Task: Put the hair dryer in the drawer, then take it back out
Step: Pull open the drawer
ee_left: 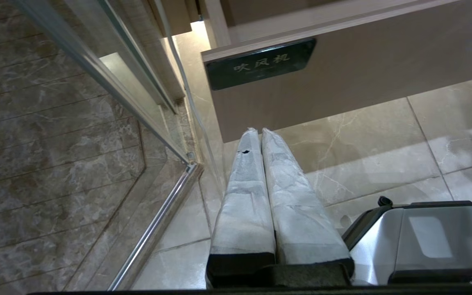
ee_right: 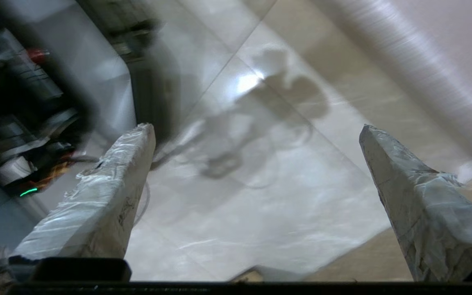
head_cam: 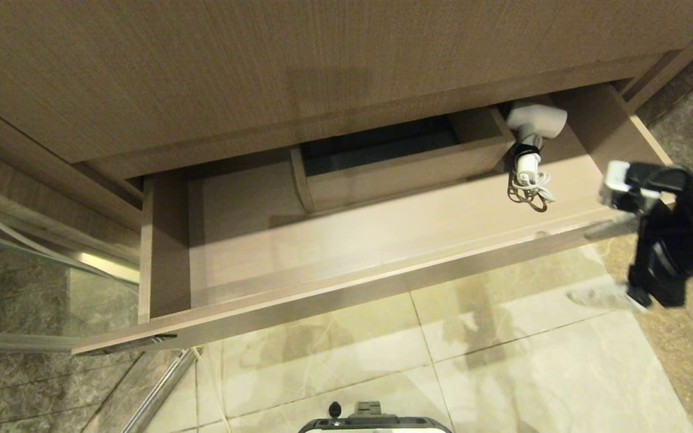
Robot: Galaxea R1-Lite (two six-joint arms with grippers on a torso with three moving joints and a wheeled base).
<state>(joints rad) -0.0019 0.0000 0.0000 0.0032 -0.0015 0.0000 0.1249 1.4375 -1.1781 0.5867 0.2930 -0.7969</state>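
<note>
The hair dryer (head_cam: 532, 135) lies inside the drawer (head_cam: 346, 240), in the far right part, right beside the boxed cut-out (head_cam: 394, 165). Its fat barrel sits at the back, near the cabinet. Its handle runs toward the drawer front, so the long way of the dryer goes from back to front. The barrel points sideways, toward the right wall of the drawer. A black strap goes around the handle, and the white cord (head_cam: 530, 192) sits in a little bunch at the near end.

The drawer is pulled wide open over the tile floor (head_cam: 503, 361). The right gripper (head_cam: 608, 264) hangs over the floor, just outside the right end of the drawer front. Its fingers (ee_right: 109, 196) are spread wide and hold nothing.

The dryer looks already put in, so I think the next job is closing the drawer. To take the dryer out again, the gripper should go over the drawer front, come down on the handle across its thin side, and keep away from the loose cord and the cut-out wall.

The left gripper (ee_left: 260, 135) is parked low by the glass door (ee_left: 96, 82), with its fingers pressed together and empty.
</note>
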